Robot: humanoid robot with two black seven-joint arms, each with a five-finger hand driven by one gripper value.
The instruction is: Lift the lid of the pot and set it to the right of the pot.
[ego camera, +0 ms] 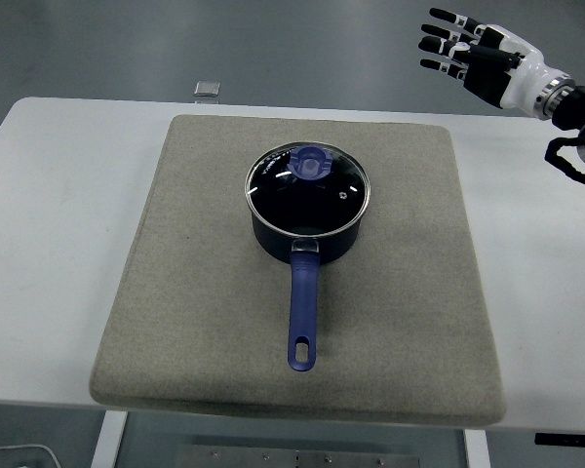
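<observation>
Right hand: your right hand (478, 60) hangs in the air at about 2 o'clock from the pot, off the table's far right corner, fingers spread and empty, grasping nothing. It sits well apart from the lid, so I judge the reach is only beginning.
Hand build: black fingers with pale joints, a white cuff at the wrist, dark cabling behind it.
Left hand: not visible anywhere in the head view.
Lid: the pot lid (307, 184) sits closed on the pot, at the centre of the mat. It is round clear glass with a bright metal rim, and light glints off its surface.
Knob: the blue knob (311, 164) stands on the lid and shows toward its 12 o'clock side. It is the only raised part, so it is likely where you pinch.
Pot: the pot (306, 234) is a dark blue saucepan, smooth and glossy, not tilted.
Handle: the pot handle (302, 317) runs straight to 6 o'clock, toward you, long and blue with a hanging hole at its end. Pointing that way, it leaves the 3 o'clock side free.
Mat: the grey mat (175, 273) is a square, felt-like pad under the pot; its soft face should keep the glass from sliding. The bare stretch at 3 o'clock of the pot is the landing spot.
Table: the white table (49, 195) is smooth and flat.
Far edge: a small grey square object (207, 89) lies beyond the table at 11 o'clock, unrelated to the job.
</observation>
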